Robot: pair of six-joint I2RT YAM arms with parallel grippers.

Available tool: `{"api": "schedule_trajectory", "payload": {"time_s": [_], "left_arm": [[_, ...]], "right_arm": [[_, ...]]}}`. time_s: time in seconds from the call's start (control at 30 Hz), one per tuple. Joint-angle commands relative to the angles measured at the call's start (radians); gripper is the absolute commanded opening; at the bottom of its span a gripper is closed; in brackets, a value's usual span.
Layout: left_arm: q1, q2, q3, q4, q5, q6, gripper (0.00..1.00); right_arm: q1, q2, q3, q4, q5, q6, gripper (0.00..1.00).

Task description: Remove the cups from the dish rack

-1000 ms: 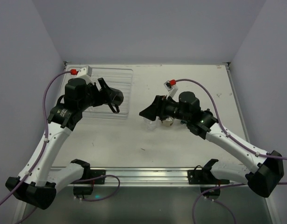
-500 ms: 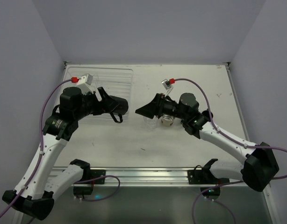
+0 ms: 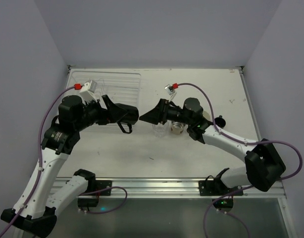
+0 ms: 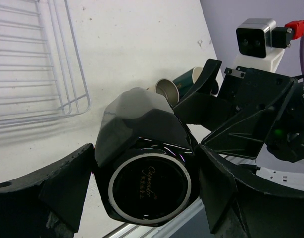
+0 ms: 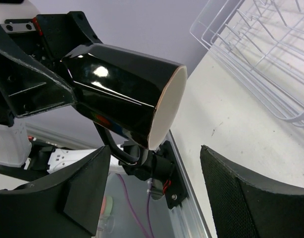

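We log both arms swung inward. Left gripper [image 3: 125, 115] clamps black mug [image 4: 139, 134] aloft near table centre, clear of dish rack [image 3: 125, 87] in far-left corner. Right gripper [image 3: 148, 117] gapes wide, facing mug.

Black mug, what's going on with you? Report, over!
Left gripper shut on black mug, held sideways near dish rack. Right gripper open, empty, facing mug's mouth. Nothing between them.

Links [image 3: 43, 163]: white tubes with small dark screws, rising from the rail [image 3: 152, 186]
Joints [image 3: 263, 166]: black, rounded housings
Cables [image 3: 46, 111]: purple, with red plugs [image 3: 78, 86] at the ends farthest from the rail
Wrist cameras [image 4: 256, 42]: silver-faced, on white mounts
End effector fingers [image 5: 241, 198]: black, wedge-shaped, grainy-faced
Status light [image 4: 278, 133]: green
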Motion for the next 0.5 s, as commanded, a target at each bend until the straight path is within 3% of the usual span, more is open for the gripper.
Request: {"api": "schedule_trajectory", "payload": {"time_s": [0.0, 0.23, 0.47], "left_arm": [[0.006, -0.033, 0.05, 0.073, 0.102, -0.031, 0.0], [0.004, -0.048, 0.048, 0.07, 0.113, -0.036, 0.0], [0.004, -0.051, 0.048, 0.073, 0.12, -0.039, 0.0]], "right_arm": [[-0.004, 0.004, 0.042, 0.13, -0.029, -0.003, 0.75], [-0.021, 0.054, 0.002, 0.37, -0.102, 0.095, 0.75], [-0.027, 0.187, -0.001, 0.721, -0.165, 0.287, 0.74]]}}
